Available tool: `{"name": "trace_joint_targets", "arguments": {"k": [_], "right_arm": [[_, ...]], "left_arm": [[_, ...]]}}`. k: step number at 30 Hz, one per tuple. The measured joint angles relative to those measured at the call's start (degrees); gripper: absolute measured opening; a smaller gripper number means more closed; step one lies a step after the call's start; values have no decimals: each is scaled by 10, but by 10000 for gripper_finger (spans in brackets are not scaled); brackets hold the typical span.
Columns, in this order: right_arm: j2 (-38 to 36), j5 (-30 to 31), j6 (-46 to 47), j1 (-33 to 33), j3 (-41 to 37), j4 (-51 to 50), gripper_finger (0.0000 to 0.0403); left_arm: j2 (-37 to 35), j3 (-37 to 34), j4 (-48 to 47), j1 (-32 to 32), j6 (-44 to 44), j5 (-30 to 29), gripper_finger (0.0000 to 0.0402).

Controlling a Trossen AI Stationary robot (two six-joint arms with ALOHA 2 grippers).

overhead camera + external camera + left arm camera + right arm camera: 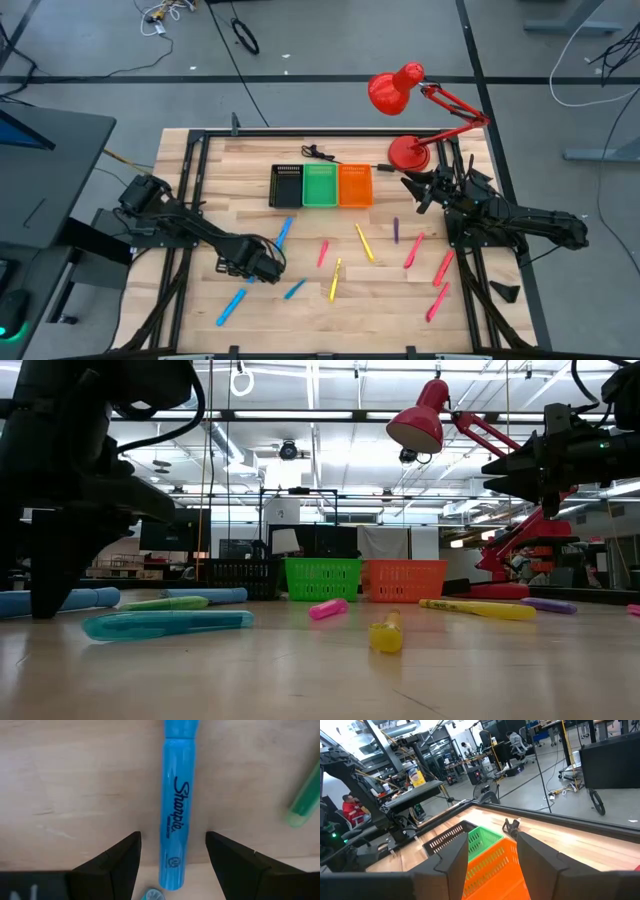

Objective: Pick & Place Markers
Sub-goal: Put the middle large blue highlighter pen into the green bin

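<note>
One blue marker (174, 815) — lengthwise between left gripper (173, 865) fingers

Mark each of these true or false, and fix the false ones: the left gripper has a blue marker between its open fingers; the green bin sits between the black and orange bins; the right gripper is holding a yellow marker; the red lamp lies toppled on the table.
1. The left gripper has a blue marker between its open fingers: true.
2. The green bin sits between the black bin and the orange bin: true.
3. The right gripper holds a yellow marker: false. Its open fingers hold nothing, up near the bins.
4. The red lamp lies toppled: false. It stands on its base.
</note>
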Motion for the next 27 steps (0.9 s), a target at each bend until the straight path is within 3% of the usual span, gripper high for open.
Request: {"name": "trace_joint_targets", "arguments": {"k": [8, 19, 27], "right_arm": [[0, 0, 0, 0, 0, 0, 170], [0, 0, 0, 0, 0, 0, 170], [0, 0, 0, 0, 0, 0, 170]], "left_arm": [[1, 0, 2, 0, 13, -3, 219], [1, 0, 15, 0, 30, -5, 76], [2, -1, 15, 0, 33, -5, 69]]}}
